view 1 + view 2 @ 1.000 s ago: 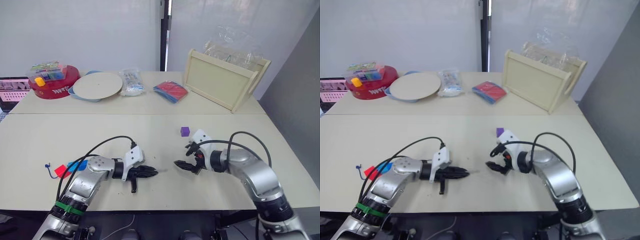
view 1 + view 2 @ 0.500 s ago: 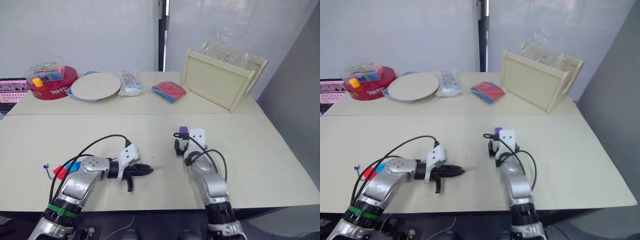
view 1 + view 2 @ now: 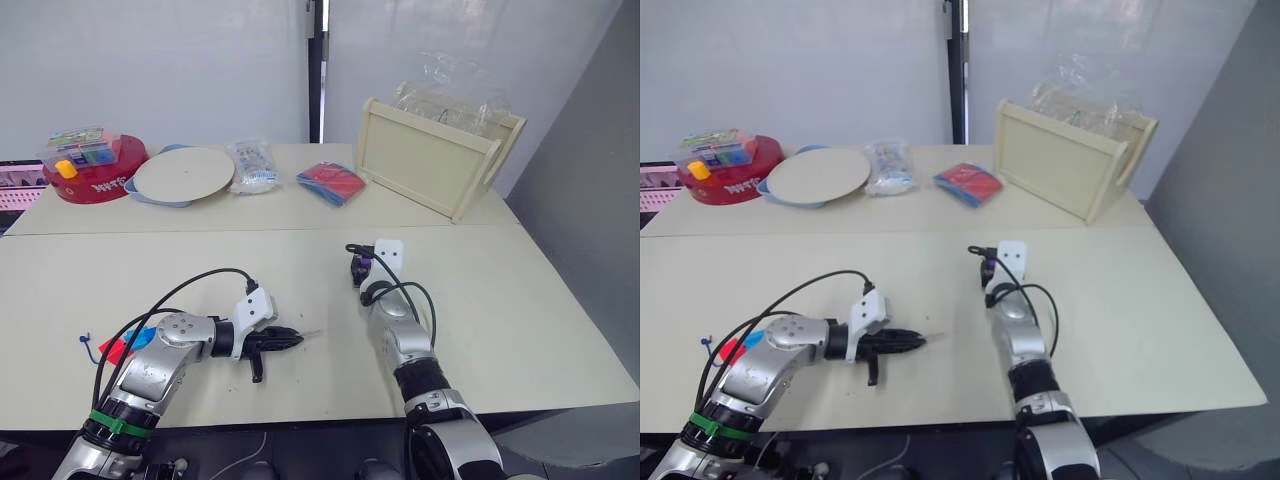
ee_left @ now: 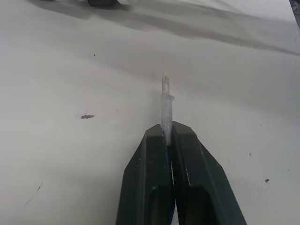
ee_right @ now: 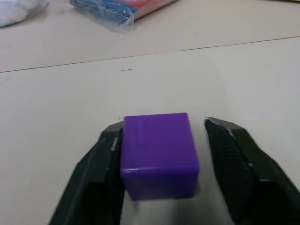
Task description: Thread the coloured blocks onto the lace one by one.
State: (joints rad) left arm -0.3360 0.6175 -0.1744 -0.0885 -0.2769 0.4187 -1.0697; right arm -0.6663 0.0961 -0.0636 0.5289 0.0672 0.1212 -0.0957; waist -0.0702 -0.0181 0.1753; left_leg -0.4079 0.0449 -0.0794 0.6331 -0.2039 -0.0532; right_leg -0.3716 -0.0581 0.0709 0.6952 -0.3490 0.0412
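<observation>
A purple block [image 5: 159, 154] sits on the table between the fingers of my right gripper [image 5: 165, 125]. One finger touches its side and the other stands a small gap off it. The head views show the same block [image 3: 363, 262] past the table's middle. My left gripper [image 3: 290, 338] is shut on the lace's pale stiff tip [image 4: 165, 101], which pokes out just above the table. The blue lace [image 3: 88, 340] trails off to the far left, where a red block [image 3: 118, 348] and a blue block [image 3: 150, 332] lie by my left arm.
On the back table stand a red tub [image 3: 95, 175] with a yellow piece, a round plate [image 3: 190, 172], a plastic bag [image 3: 250, 165], a red-blue packet [image 3: 330, 183] and a wooden tray [image 3: 425, 160]. A pink basket [image 3: 20, 180] is at the far left.
My right gripper left the spot near the left gripper, swung forward to the purple block and narrowed around it. The left gripper kept its hold. The camera turned slightly.
</observation>
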